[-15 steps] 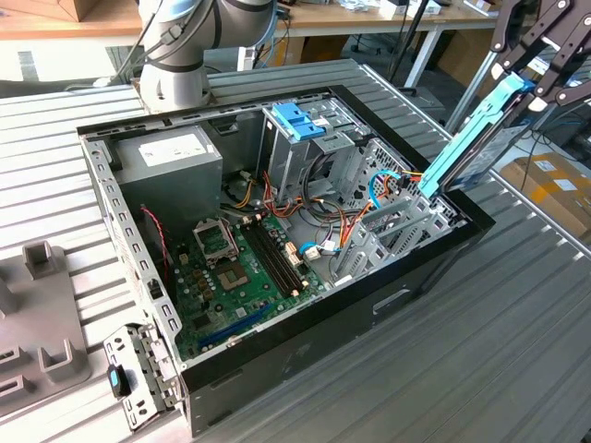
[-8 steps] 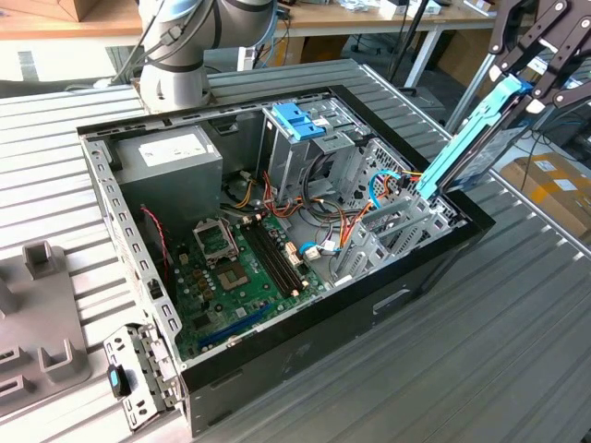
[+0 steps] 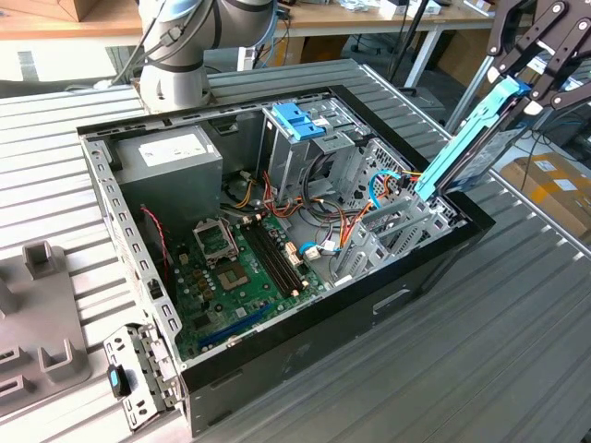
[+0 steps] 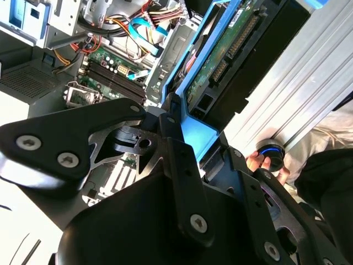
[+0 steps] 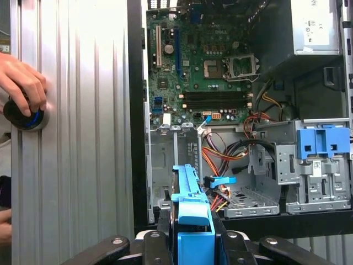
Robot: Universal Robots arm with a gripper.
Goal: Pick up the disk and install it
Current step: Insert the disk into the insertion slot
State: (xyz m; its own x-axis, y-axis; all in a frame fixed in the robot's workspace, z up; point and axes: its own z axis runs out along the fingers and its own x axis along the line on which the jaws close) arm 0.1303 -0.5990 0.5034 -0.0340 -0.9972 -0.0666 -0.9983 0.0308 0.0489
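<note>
The disk (image 3: 466,138) hangs tilted over the open computer case's (image 3: 305,355) side at the exterior view's right, blue rail facing the camera. Its lower end dips toward the grey metal bay (image 3: 392,231) inside the case. My gripper (image 3: 531,90) is shut on the disk's upper end, black fingers on either side. In the second wrist view the disk's green circuit-board underside (image 4: 229,63) shows past the gripper's black links. In the first wrist view the blue rail (image 5: 193,207) stands edge-on between the fingers (image 5: 161,234), above the empty bay (image 5: 171,165).
Inside the case sit a motherboard (image 3: 235,268), a grey power supply (image 3: 171,157), a drive cage with a blue handle (image 3: 297,120) and loose cables (image 3: 369,198). A person's hand (image 5: 22,80) rests on a black knob (image 5: 25,117) on the ribbed table. Grey fixtures (image 3: 42,318) lie at the exterior view's left.
</note>
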